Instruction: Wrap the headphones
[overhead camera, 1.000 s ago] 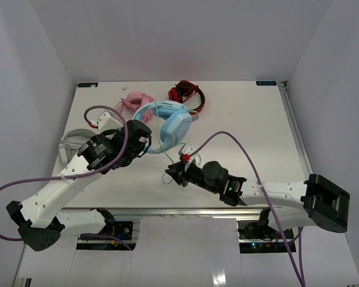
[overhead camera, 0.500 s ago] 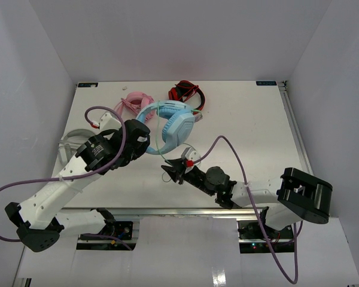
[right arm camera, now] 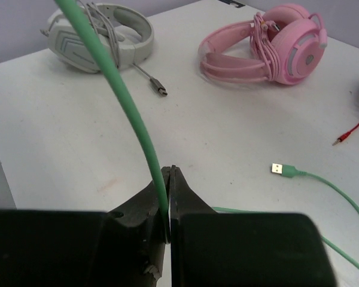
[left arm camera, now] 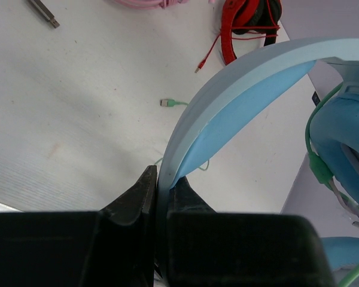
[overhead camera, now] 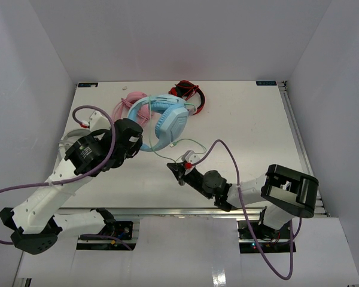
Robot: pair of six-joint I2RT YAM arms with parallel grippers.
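The light blue headphones (overhead camera: 165, 121) are held up over the back middle of the table. My left gripper (overhead camera: 136, 139) is shut on the blue headband (left arm camera: 239, 95), clamped between both jaws. The thin green cable (overhead camera: 185, 146) runs from the ear cup (left arm camera: 347, 143) down to my right gripper (overhead camera: 178, 173), which is shut on it (right arm camera: 137, 125) near the table's middle. The cable's USB plug (right arm camera: 282, 169) lies loose on the table; it also shows in the left wrist view (left arm camera: 167, 103).
A pink headset (overhead camera: 131, 101) and a red-black headset (overhead camera: 188, 94) lie at the back. A grey-white headset (overhead camera: 72, 140) lies at the left, partly under my left arm. The table's right third holds only my right arm.
My left gripper has raised the headphones slightly. My right arm has folded in, its gripper moving a little right and down with the cable, which now stretches longer.
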